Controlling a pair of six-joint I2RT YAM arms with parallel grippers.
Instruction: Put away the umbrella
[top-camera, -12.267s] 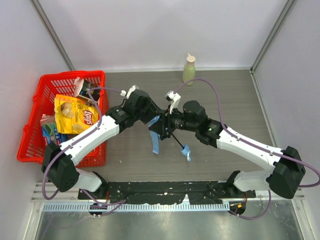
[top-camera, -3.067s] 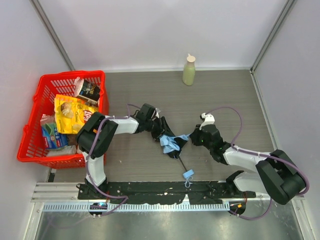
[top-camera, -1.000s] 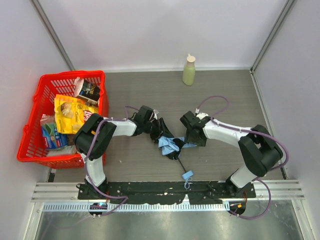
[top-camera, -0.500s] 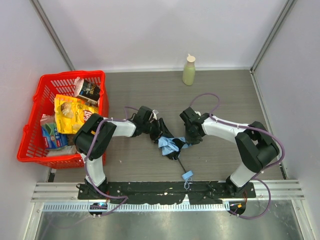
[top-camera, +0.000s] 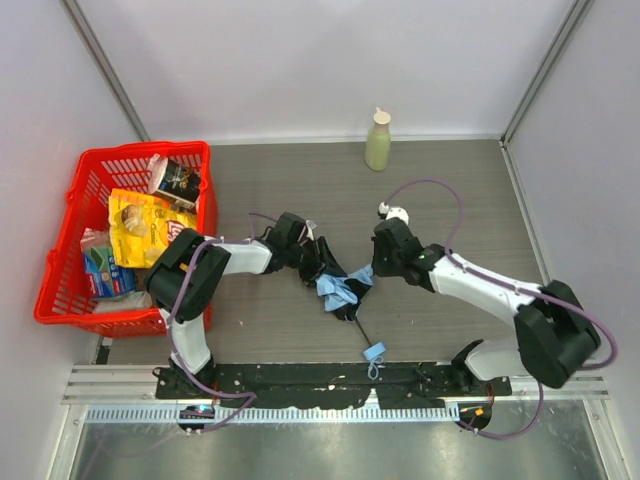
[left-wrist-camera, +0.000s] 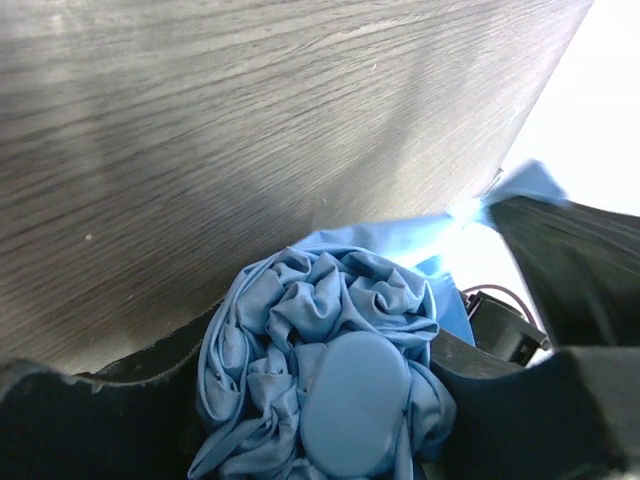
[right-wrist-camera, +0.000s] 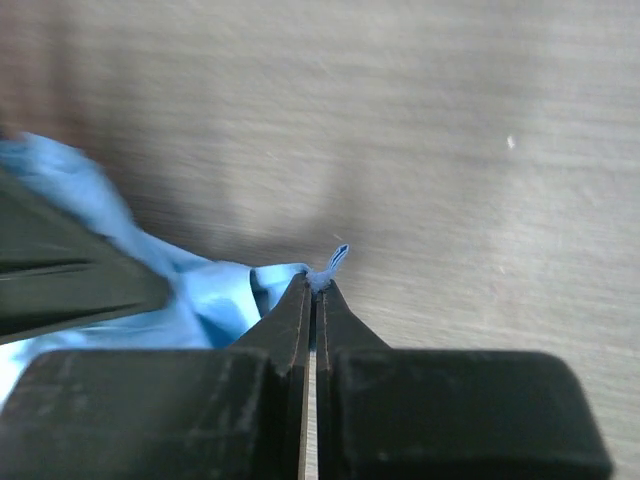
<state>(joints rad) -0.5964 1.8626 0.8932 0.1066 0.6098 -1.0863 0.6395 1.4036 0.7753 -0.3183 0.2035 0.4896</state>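
The top camera looks down on the whole tabletop (top-camera: 450, 200); both wrist cameras sit close and low — sharing the umbrella (top-camera: 338, 290) fabric.

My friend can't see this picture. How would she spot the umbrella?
From the red basket on the table's left, look right to the middle. The umbrella is the crumpled sky-blue cloth bundle there with a thin black shaft; the bottle behind it is pale green and upright.
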